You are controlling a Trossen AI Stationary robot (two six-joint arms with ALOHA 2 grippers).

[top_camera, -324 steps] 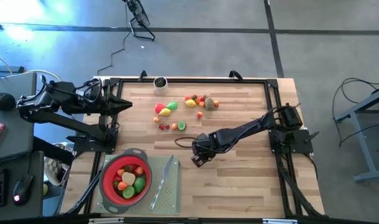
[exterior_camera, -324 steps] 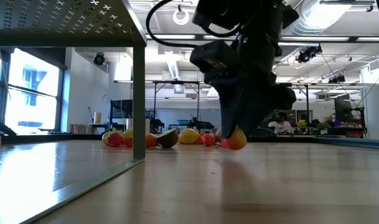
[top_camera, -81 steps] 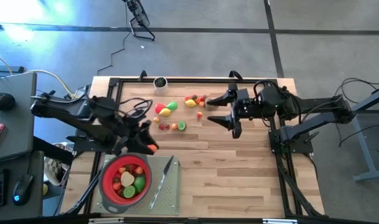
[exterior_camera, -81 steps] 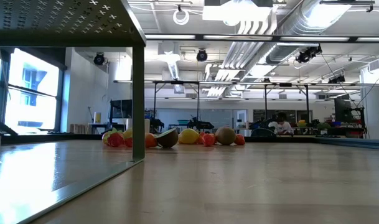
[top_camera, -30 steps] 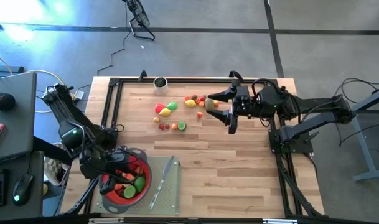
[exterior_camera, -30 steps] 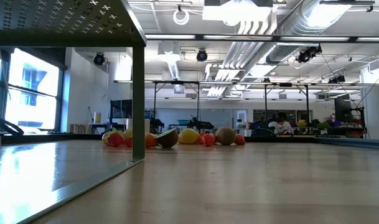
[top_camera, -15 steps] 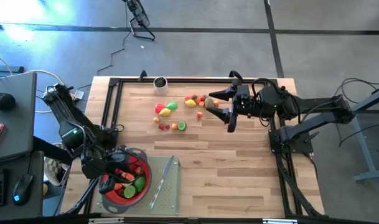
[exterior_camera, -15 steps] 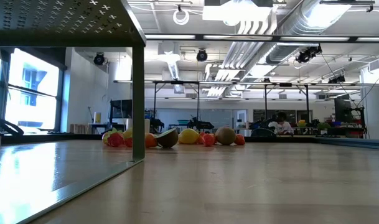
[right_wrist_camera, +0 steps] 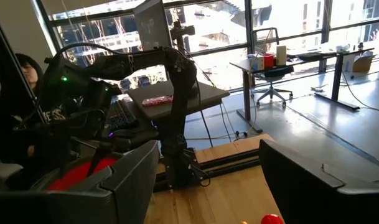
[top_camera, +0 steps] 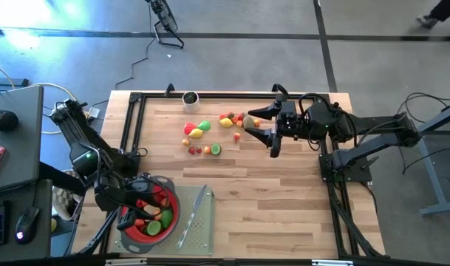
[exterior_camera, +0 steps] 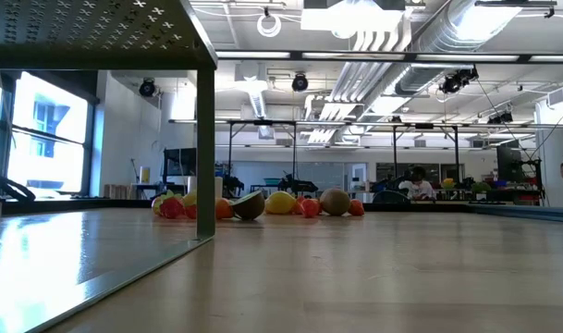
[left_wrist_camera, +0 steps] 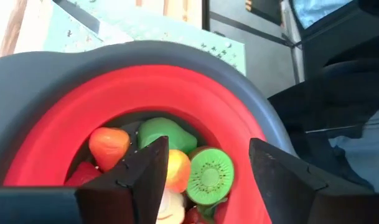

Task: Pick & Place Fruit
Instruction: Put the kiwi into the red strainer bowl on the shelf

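From above, I see my left gripper (top_camera: 140, 209) over the red strainer (top_camera: 128, 227) at the near left corner of the table (top_camera: 284, 199). The strainer sits on a pale green mat (top_camera: 199, 233) and has a grey rim. It holds some of the fruit (top_camera: 159, 218): green, red and orange bits show beside the gripper. A slim grey knife (top_camera: 194, 214) lies on the mat next to the strainer, its long side running from near to far with a small slant. More loose fruit (top_camera: 210, 133) is spread on the wood at the far middle of the table, in two small bunches. My right gripper (top_camera: 265, 131) hangs just right of that fruit, fingers wide apart and empty. A small white cup (top_camera: 189, 97) stands at the far edge.

From table height, I see the loose fruit (exterior_camera: 263, 204) in a row far back on the wood. No gripper shows here.

From my left wrist, I look down into the strainer (left_wrist_camera: 195, 106). My two dark fingers (left_wrist_camera: 139, 180) stand apart with nothing between them. Below them lie a kiwi half (left_wrist_camera: 209, 177) with its cut face up, an orange piece (left_wrist_camera: 109, 144), a green piece (left_wrist_camera: 159, 132) and a yellow one.

From my right wrist, the fingers (right_wrist_camera: 124, 180) are spread wide. A person (right_wrist_camera: 21, 93) sits beyond the table.
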